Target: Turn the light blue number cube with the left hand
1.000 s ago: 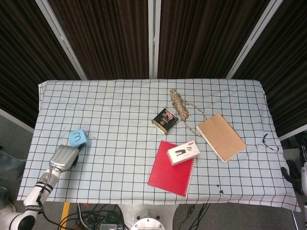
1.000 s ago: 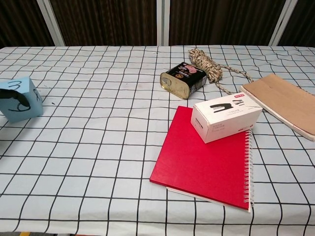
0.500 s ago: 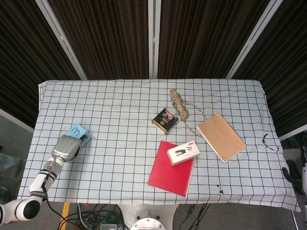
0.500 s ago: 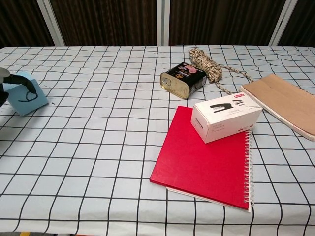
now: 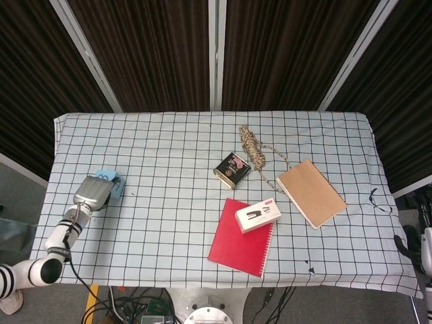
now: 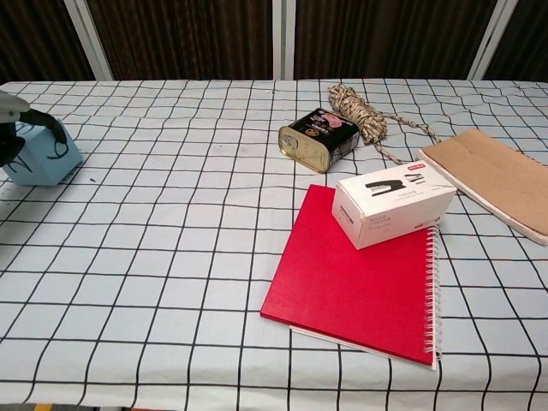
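Observation:
The light blue number cube (image 5: 111, 182) (image 6: 41, 160) stands near the table's left edge, with black marks showing on its faces. My left hand (image 5: 92, 192) (image 6: 17, 128) covers its near-left side and grips it, dark fingers (image 6: 50, 130) hooked over its top. In the head view only a strip of the cube shows past the hand. At the right edge of the head view, beside the table, a dark part of my right hand (image 5: 405, 246) shows; how its fingers lie is unclear.
A black tin (image 5: 232, 169), a coil of rope (image 5: 253, 147), a brown notebook (image 5: 310, 193) and a red spiral notebook (image 5: 241, 237) with a white box (image 5: 258, 214) on it lie at the centre and right. The checked tablecloth (image 5: 169, 223) covers the table.
My left hand has pushed further up the table and closed over the cube. The cube has turned: its top face with the 3 is now only partly visible from above.

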You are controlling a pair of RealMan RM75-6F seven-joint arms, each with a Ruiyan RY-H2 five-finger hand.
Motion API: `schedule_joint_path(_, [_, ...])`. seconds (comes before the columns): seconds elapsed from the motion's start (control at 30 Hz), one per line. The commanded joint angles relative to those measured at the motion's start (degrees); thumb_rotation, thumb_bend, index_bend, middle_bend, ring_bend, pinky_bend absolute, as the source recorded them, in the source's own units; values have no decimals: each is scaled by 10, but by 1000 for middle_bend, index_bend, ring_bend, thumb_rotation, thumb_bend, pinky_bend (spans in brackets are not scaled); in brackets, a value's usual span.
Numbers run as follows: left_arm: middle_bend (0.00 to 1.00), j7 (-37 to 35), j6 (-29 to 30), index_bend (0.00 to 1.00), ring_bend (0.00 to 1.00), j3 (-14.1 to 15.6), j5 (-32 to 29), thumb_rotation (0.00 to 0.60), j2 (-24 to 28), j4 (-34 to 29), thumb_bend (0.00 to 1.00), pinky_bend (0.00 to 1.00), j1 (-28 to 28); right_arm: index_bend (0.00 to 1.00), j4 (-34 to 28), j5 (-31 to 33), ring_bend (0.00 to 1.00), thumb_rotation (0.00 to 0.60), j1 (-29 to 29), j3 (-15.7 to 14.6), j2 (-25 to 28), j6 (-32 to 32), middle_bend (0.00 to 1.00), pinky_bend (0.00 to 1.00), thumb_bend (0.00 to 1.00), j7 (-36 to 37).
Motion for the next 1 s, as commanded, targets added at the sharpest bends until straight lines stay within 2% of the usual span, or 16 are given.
schedule_joint_path(0.03, [862,0,-12,169,908,3,-17,600,-2,11,744,877,-13,0,0,1,0,600,1,0,-1,-3,0,0,212,-1])
schedule_joint_path(0.27, [863,-5,-39,169,908,12,-63,600,2,42,745,877,-45,0,3,5,0,600,3,0,-5,-7,0,0,212,-4])
schedule_joint_path(0.53, [864,-31,-53,169,909,12,-74,600,15,44,749,879,-69,0,0,6,0,600,4,1,-5,-8,0,0,212,-7])
schedule_joint_path(1.0, [865,20,-69,172,911,71,-161,600,17,83,766,880,-131,0,2,8,0,600,5,0,-6,-11,0,0,217,-8])
